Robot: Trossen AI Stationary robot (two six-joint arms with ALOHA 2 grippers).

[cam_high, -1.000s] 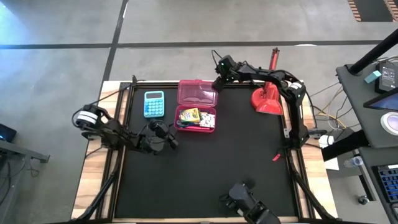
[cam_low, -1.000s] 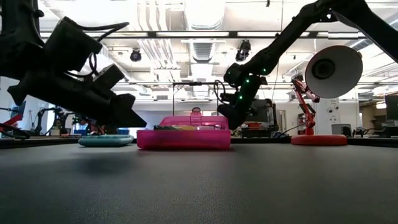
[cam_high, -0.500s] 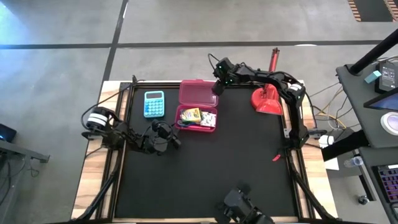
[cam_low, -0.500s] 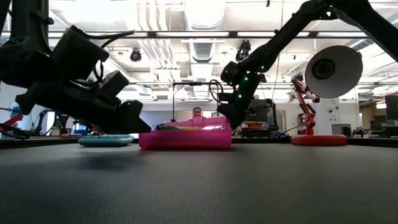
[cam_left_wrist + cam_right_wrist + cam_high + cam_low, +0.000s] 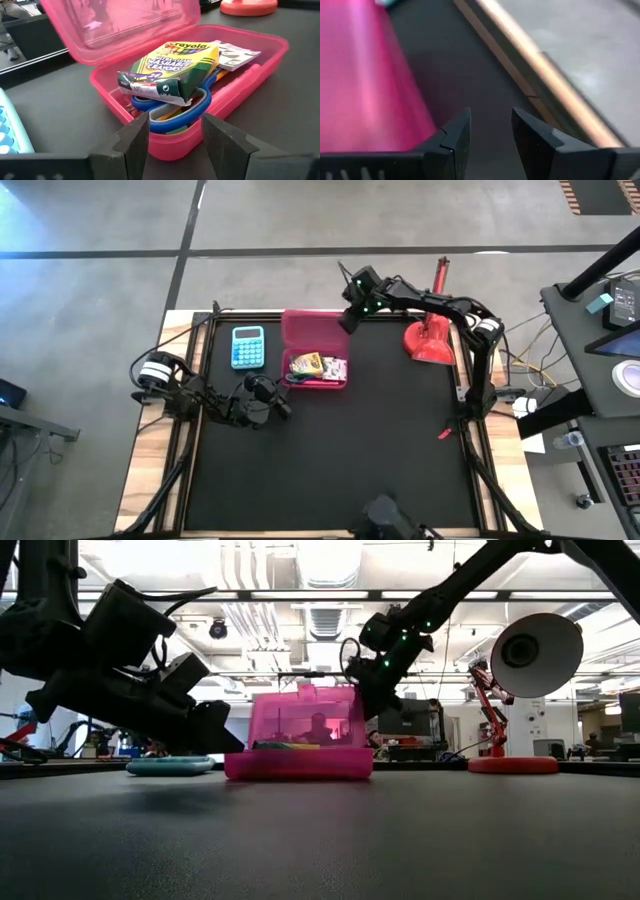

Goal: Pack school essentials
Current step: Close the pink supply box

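The translucent pink plastic case's lid [image 5: 308, 716] is stood near upright, apparently pushed from behind by the right gripper [image 5: 349, 318] at its far-right edge, prob. for closing. Its jaws are narrowly parted w/ nothing held. The crayon box [image 5: 170, 65] & blue-handled scissors [image 5: 190, 106] lie in the tray, just ahead of the left gripper [image 5: 174, 137], open & empty.

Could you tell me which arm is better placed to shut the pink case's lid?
The right. Its gripper is at the raised lid by the case's far edge, while the left gripper sits in front of the case, on the near side.
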